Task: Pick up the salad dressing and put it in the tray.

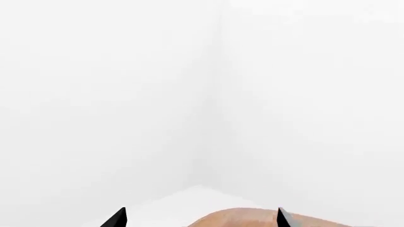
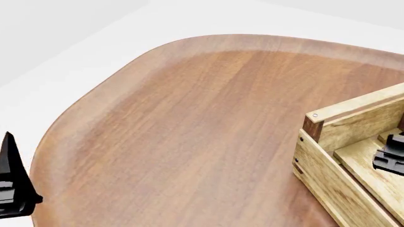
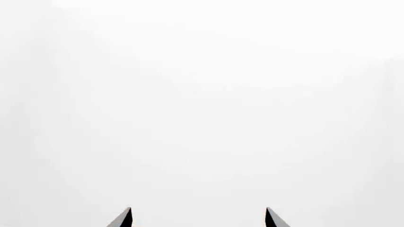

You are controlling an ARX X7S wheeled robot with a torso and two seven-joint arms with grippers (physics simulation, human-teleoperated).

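Judging progress from these views is limited, because the dressing is not visible in any of the 3. The tray (image 2: 341, 156) shows only as 1 corner at the right edge of the head view, resting on the surface (image 2: 189, 123); most of its interior lies outside the view, so whether the dressing is already inside cannot be told. The scene fits either a bottle standing somewhere out of view or a bottle already in the hidden part of the tray.

Claw state:
- Left claw (image 1: 200, 218): tips spread apart in the left wrist view, nothing between them. It sits off the near left edge of the surface in the head view.
- Right claw (image 3: 197, 217): tips spread apart in the right wrist view, nothing between them, facing blank white background. A dark part of it shows over the tray interior at the right edge of the head view.

Edges and room:
- The surface has a rounded outline with a paler rim; its far edge and left edge are both visible.
- The visible part of the surface left of the tray carries nothing, leaving open room for arm travel.
- The tray wall stands raised above its floor; any placement must clear that wall from above.
- White floor and walls surround the surface
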